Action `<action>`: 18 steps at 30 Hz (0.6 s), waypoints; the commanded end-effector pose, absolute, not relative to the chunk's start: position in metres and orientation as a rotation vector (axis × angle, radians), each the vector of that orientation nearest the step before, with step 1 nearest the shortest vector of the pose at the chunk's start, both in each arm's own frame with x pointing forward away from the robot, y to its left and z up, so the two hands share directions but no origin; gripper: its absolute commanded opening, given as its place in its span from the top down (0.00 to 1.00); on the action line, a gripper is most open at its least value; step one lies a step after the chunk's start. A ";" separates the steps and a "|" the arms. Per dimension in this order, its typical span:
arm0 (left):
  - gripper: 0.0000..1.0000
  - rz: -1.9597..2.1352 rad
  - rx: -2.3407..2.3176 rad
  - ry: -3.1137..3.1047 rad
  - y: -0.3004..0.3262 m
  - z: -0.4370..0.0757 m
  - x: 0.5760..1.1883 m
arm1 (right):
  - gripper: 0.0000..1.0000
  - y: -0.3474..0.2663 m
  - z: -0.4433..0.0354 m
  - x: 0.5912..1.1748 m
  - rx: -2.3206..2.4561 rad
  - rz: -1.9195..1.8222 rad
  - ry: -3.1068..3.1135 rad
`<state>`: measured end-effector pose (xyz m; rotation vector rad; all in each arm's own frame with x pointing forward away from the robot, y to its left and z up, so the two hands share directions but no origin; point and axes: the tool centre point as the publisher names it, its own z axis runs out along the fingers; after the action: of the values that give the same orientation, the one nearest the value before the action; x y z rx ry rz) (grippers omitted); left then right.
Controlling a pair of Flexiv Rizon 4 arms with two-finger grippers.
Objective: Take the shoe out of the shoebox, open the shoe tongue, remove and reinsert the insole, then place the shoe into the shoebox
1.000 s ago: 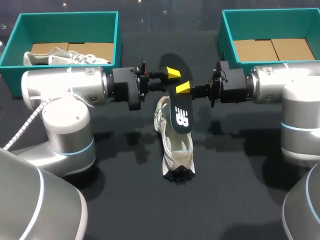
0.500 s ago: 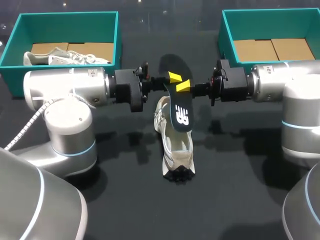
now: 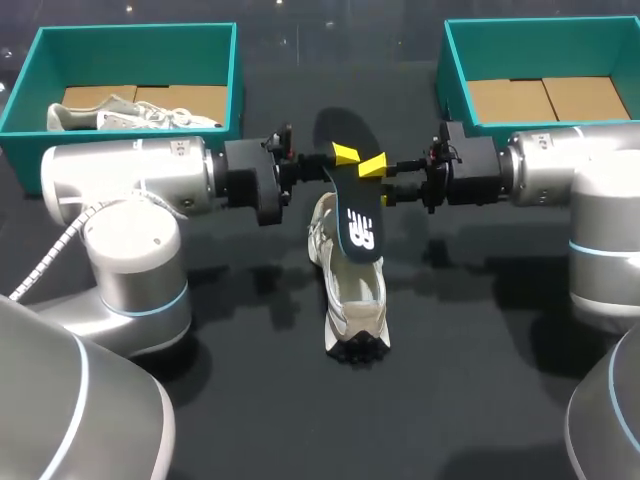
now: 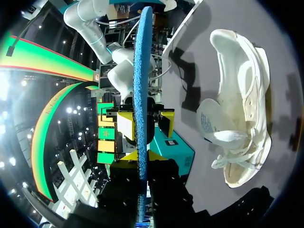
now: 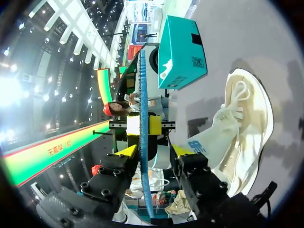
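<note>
A black insole (image 3: 352,205) with a white logo stands on edge above a white shoe (image 3: 352,295) lying in the middle of the table. My left gripper (image 3: 344,154) comes in from the left and is shut on the insole's upper part. In the left wrist view the insole's blue edge (image 4: 142,95) runs straight between the fingers of that gripper (image 4: 141,156), and the shoe (image 4: 237,118) lies beside them. My right gripper (image 3: 374,167) faces it from the right. Its fingers (image 5: 183,150) stand apart around the insole (image 5: 143,109), open; the right gripper (image 5: 154,151) has the shoe (image 5: 247,128) beside it.
A teal box (image 3: 232,90) at the back left holds a second pale shoe (image 3: 130,115) on cardboard. Another teal box (image 3: 455,75) at the back right shows only its cardboard floor. Dark table lies in front of the shoe.
My left gripper closed on the insole. My right gripper then let go of it, spread its fingers and drew back slightly to the right.
</note>
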<state>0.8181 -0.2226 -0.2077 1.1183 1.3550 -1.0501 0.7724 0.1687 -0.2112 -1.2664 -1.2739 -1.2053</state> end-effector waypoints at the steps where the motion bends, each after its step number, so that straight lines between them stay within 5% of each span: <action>1: 1.00 -1.043 1.110 1.355 -0.203 -0.205 0.803 | 0.00 0.144 -0.212 0.766 -1.271 -1.228 -1.259; 18: 1.00 -1.066 1.107 1.370 -0.163 -0.199 0.773 | 0.00 0.129 -0.205 0.754 -1.208 -1.317 -1.415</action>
<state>0.7807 -0.1798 -0.2020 1.0977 1.3716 -1.0412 0.7629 0.1420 -0.2116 -1.2104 -1.3363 -1.2877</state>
